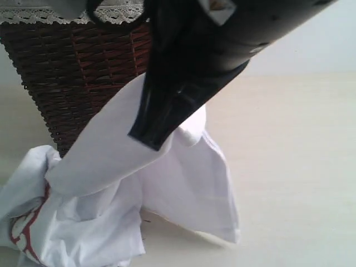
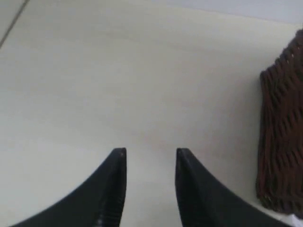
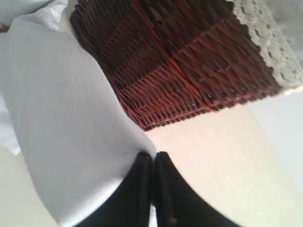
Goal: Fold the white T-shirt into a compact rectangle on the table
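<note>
The white T-shirt (image 1: 189, 183) lies crumpled on the table (image 1: 295, 156) in front of the basket. One part of it is pulled up in a taut band toward my right gripper (image 1: 151, 139). Red-outlined lettering (image 1: 22, 233) shows on the bunched cloth at the lower left. In the right wrist view my right gripper (image 3: 154, 155) is shut, with white T-shirt (image 3: 61, 118) cloth pinched between its fingers and draped to one side. My left gripper (image 2: 150, 152) is open over the bare table (image 2: 118, 71), with nothing between its fingers.
A dark red-brown wicker basket (image 1: 72, 72) with white lace trim (image 1: 33, 15) stands right behind the shirt. It is well off to the right of my left gripper. Bare table lies to the right of the shirt.
</note>
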Controlling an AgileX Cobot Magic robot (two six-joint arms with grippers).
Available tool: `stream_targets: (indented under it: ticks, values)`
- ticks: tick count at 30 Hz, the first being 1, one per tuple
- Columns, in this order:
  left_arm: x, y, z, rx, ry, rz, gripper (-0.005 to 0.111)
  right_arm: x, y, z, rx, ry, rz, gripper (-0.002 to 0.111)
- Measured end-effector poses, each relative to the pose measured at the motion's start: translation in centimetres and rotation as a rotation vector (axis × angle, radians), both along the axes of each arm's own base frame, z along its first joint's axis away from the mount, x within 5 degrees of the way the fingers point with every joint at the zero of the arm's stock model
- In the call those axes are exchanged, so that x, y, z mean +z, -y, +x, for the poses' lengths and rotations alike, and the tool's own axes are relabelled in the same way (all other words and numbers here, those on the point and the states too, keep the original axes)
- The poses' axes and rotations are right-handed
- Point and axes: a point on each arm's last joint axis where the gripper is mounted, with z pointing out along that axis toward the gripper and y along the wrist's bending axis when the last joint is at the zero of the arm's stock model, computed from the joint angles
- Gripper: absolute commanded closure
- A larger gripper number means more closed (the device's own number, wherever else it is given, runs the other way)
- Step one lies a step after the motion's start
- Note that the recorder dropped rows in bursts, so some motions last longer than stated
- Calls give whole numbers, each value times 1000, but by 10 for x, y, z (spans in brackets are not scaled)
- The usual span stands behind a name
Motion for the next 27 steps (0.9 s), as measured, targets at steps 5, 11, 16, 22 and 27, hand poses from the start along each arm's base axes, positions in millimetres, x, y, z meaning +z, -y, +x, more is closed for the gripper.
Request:
stream_targets:
  ticks: [5,11,16,22,27]
  values:
    - [-10,11,-5,-86,-64,-76,72,8,14,5,-62,33,-10,108]
    - [-11,17,-7,-142,-88,-120,72,-5,33,36,-199,-89,5,108]
    - [-11,18,-7,-144,-86,-130,72,-43,61,83,-388,-184,-94,108]
    - [-11,18,-7,-142,-78,-140,72,-107,97,123,-526,-419,-226,92]
    - [-10,18,-6,-139,-72,-142,72,-139,125,154,-634,-404,-297,54]
